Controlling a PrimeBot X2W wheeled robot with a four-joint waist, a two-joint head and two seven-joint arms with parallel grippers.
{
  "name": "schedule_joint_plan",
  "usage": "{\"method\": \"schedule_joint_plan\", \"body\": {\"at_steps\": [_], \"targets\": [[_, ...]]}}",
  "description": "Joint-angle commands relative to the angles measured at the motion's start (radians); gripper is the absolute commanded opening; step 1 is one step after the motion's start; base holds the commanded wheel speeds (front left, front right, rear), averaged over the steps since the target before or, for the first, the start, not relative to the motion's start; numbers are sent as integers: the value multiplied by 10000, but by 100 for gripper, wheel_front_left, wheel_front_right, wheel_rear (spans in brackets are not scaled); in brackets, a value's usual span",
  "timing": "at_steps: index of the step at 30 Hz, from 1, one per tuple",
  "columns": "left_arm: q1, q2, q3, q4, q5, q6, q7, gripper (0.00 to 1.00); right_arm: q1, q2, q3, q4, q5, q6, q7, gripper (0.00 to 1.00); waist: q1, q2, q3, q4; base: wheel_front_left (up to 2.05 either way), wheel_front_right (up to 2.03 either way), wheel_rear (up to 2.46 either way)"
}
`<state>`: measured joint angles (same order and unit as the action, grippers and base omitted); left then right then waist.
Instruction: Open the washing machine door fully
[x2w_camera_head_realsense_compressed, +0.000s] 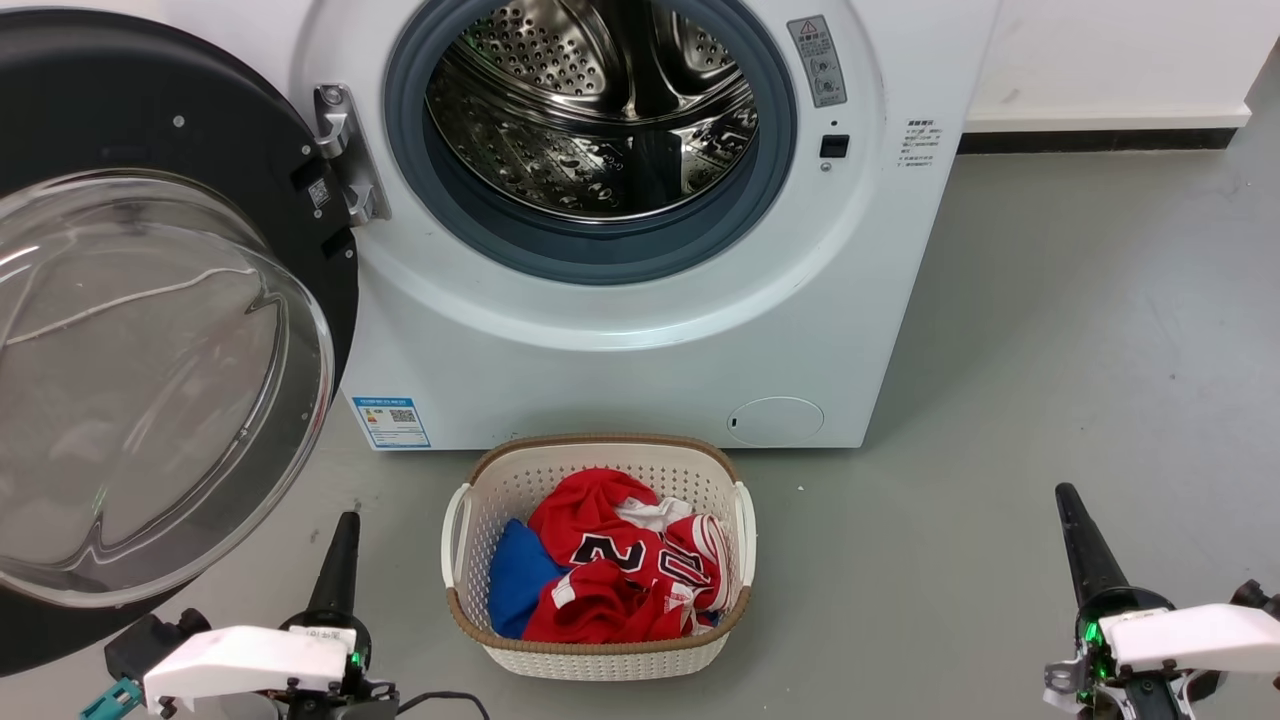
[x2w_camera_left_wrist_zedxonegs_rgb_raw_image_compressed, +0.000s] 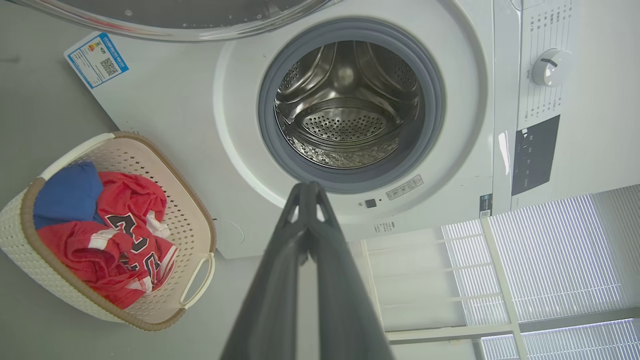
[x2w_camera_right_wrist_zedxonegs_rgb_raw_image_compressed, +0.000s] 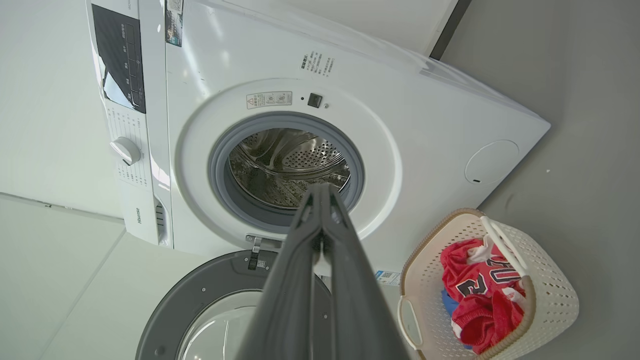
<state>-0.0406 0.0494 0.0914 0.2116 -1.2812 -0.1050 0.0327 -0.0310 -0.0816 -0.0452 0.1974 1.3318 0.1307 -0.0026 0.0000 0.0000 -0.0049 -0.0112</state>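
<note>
The washing machine door (x2w_camera_head_realsense_compressed: 215, 160), round and glossy black with a bulging clear glass bowl, stands swung wide to the left on its metal hinge (x2w_camera_head_realsense_compressed: 345, 150); its rim also shows in the left wrist view (x2w_camera_left_wrist_zedxonegs_rgb_raw_image_compressed: 175, 22) and the right wrist view (x2w_camera_right_wrist_zedxonegs_rgb_raw_image_compressed: 200, 285). The steel drum opening (x2w_camera_head_realsense_compressed: 590, 110) with its grey gasket is uncovered. My left gripper (x2w_camera_head_realsense_compressed: 345, 530) is low at the left, shut and empty, just below the door's bowl and not touching it. My right gripper (x2w_camera_head_realsense_compressed: 1070, 500) is low at the right, shut and empty, far from the door.
A white basket (x2w_camera_head_realsense_compressed: 465, 520) with red and blue clothes sits on the grey floor right in front of the machine, between my two grippers. Open floor (x2w_camera_head_realsense_compressed: 1080, 330) lies to the machine's right. A white wall with a dark skirting runs behind.
</note>
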Motion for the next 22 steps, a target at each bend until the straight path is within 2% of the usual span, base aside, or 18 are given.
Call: {"method": "schedule_joint_plan", "body": {"at_steps": [1,22], "targets": [[-192,11,27,-38,-142,-26,50,0,-248,-38,-24,-24,142,1,29,0,0,0,1,1,0,0,0],[-527,12,152,188,-1944,-186,505,0,-588,8,-190,249,1841,1,507,0,0,0,42,59,0,0,0]]}}
